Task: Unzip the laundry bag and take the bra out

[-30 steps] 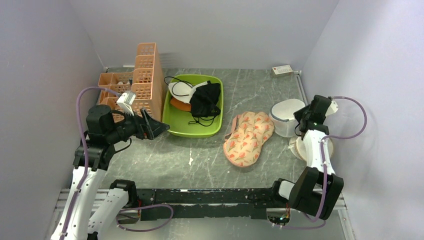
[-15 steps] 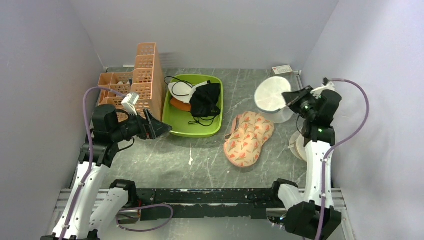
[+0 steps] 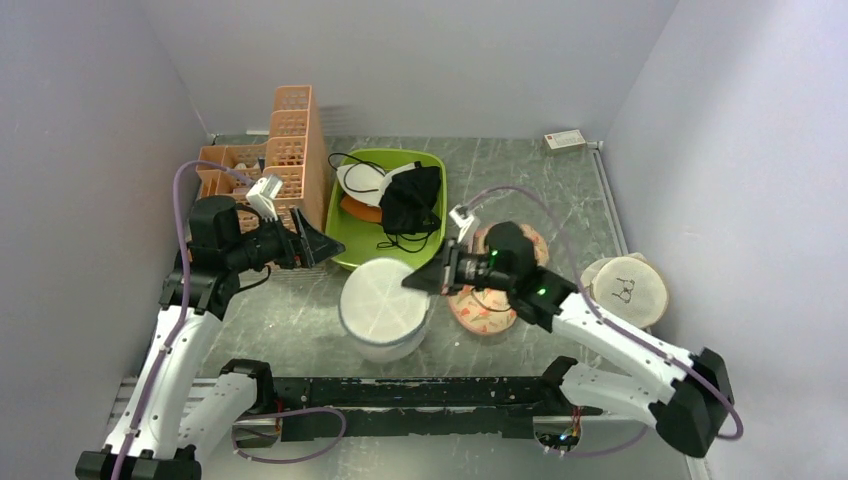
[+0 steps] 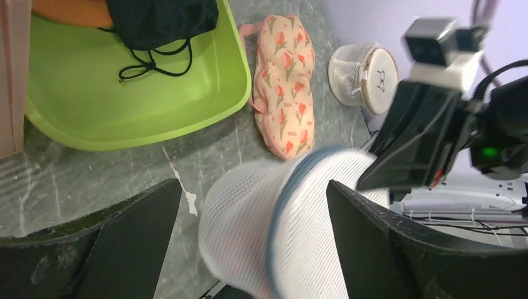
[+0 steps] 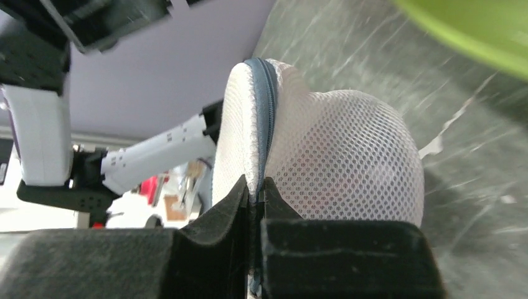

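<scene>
The laundry bag (image 3: pixel 383 305) is a round white mesh pouch with a blue-grey zip around its rim, held at the front centre of the table. My right gripper (image 3: pixel 418 283) is shut on the bag's zipped rim (image 5: pixel 256 187), and the mesh dome (image 5: pixel 336 168) bulges to the right of the jaws. My left gripper (image 3: pixel 320 248) is open and empty, to the left of the bag beside the green tub. In the left wrist view the bag (image 4: pixel 292 230) shows between its spread fingers (image 4: pixel 252 187), apart from them. No red bra shows plainly; the zip looks closed.
A green tub (image 3: pixel 365 238) holds a black garment (image 3: pixel 410 200) and a white-cupped one (image 3: pixel 358 180). Orange baskets (image 3: pixel 290 150) stand at the back left. A peach floral padded item (image 3: pixel 497 280) lies under my right arm. A cream pouch with a black squiggle (image 3: pixel 625 290) sits at the right.
My right arm has swung the laundry bag from the right side of the table across to the front centre. My left gripper has shifted slightly and stays open.
</scene>
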Controlling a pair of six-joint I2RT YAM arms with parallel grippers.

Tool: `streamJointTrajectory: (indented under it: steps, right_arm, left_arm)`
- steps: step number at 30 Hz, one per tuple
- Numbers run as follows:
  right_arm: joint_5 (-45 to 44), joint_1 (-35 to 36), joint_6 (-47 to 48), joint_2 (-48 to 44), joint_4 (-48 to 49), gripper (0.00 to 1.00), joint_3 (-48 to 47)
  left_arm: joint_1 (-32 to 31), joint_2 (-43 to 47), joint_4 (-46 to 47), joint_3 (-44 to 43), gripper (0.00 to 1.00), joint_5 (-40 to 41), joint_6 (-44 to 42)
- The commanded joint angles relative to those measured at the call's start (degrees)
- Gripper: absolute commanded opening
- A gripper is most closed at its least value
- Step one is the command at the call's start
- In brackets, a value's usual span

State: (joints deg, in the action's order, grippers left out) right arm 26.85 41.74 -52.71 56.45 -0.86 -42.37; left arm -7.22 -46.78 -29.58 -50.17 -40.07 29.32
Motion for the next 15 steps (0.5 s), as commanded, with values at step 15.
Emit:
streamJointTrajectory:
  steps: [15]
  right_arm:
    - [-28.22,11.44,-20.58,8.79,23.51,0.0,13.18]
  left_arm:
    - [-3.07,4.57,-4.65,-0.81,0.99,1.7,1.05]
